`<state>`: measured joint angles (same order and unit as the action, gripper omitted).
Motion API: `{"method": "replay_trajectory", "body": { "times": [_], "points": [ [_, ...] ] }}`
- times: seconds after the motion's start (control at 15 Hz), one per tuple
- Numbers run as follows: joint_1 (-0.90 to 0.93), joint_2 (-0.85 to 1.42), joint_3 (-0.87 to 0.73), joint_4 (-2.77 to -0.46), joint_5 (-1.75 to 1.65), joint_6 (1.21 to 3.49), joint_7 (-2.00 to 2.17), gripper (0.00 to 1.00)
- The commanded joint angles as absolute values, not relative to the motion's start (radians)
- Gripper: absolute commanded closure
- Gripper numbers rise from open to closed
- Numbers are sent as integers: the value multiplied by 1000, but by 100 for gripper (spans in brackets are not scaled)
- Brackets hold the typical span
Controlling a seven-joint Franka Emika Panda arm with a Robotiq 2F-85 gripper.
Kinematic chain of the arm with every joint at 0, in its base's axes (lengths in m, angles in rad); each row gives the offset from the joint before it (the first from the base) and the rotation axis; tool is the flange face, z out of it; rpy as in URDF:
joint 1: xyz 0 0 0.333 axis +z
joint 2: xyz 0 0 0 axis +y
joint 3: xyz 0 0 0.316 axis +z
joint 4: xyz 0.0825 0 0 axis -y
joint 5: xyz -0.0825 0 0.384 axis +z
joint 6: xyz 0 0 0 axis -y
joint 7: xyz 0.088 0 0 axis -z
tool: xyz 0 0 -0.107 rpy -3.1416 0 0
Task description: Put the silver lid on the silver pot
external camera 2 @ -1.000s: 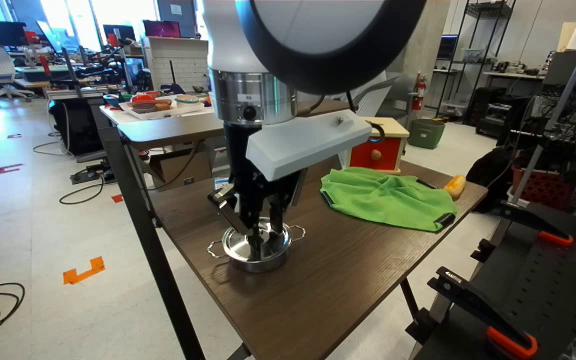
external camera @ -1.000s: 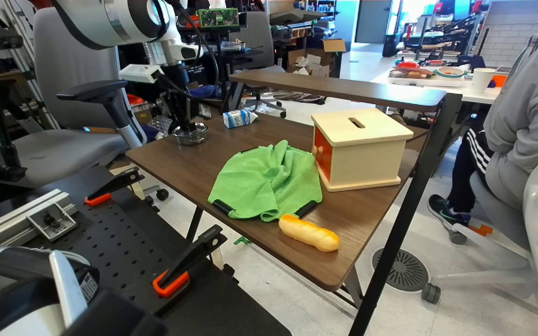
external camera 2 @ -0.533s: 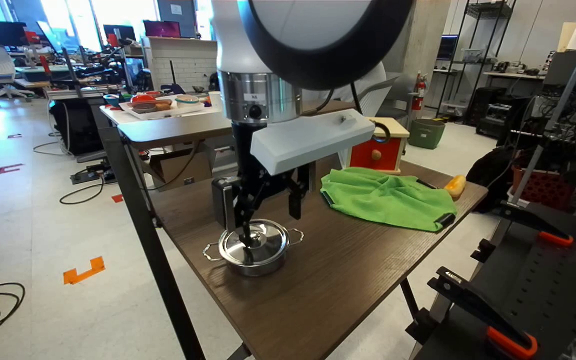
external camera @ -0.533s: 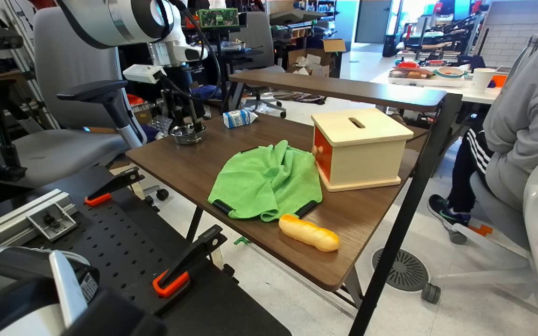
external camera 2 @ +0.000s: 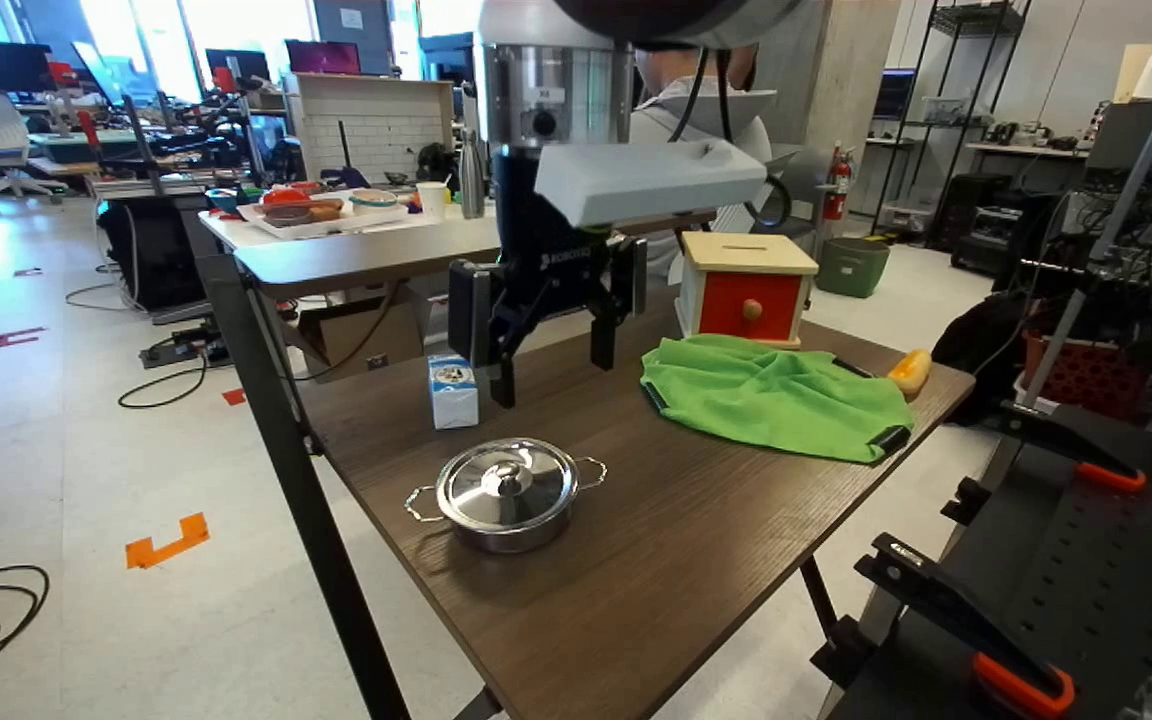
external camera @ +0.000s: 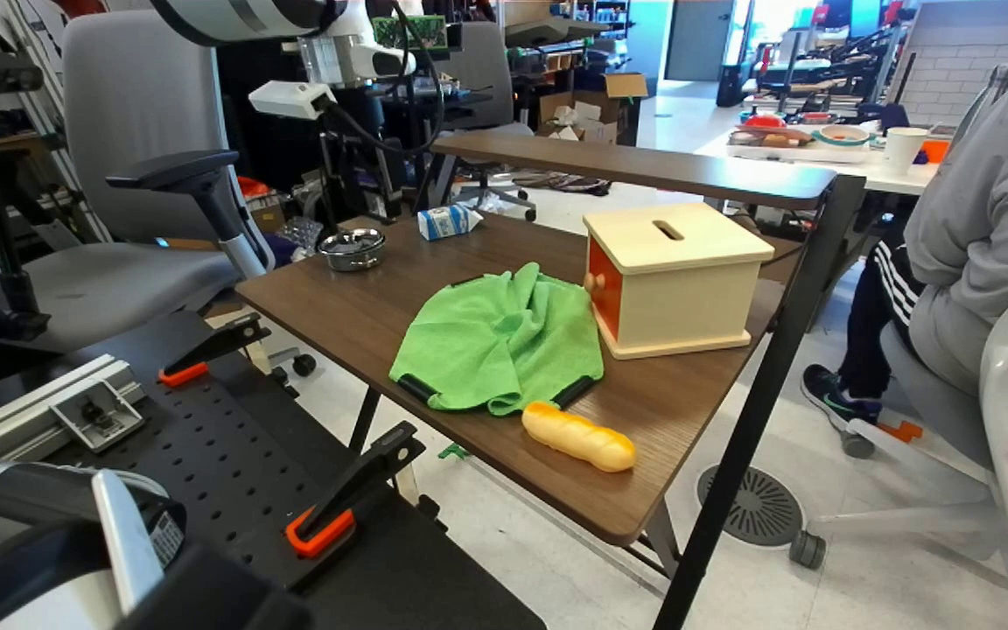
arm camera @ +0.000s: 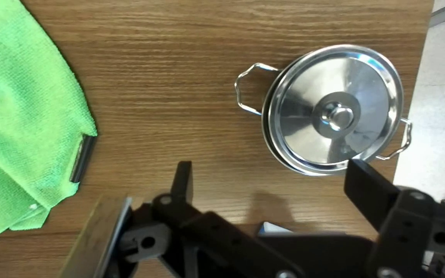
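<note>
The silver lid [external camera 2: 526,492] lies on top of the silver pot [external camera 2: 514,540], its round knob facing up. From above, in the wrist view, the lid [arm camera: 303,90] covers nearly the whole opening, while a thin strip of the pot's rim [arm camera: 265,129] shows along one side. Two wire handles stick out from the pot. My gripper [external camera 2: 553,366] hangs above the table, higher than the lid and apart from it. Its fingers [arm camera: 183,181] are spread wide with nothing between them, so it is open. The pot [external camera: 353,260] stands near the table's edge in an exterior view.
A blue-and-white carton [external camera 2: 454,395] stands beyond the pot, close below the gripper. Farther along the table are a green cloth [external camera 2: 776,400], a wooden box [external camera 2: 751,300] with a red front and a toy bread [external camera: 578,437]. A raised shelf [external camera: 644,166] runs along the table's side.
A second ago my gripper was down at the lid's knob. It has opened, let go, risen and moved off toward the carton. The lid stays on the pot.
</note>
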<state>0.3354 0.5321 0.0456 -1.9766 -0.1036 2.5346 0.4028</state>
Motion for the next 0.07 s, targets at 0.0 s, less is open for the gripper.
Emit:
{"method": "replay_trajectory", "body": {
  "times": [0.0],
  "points": [
    [336, 527, 46, -1980, -101, 2532, 398, 0]
  ]
}}
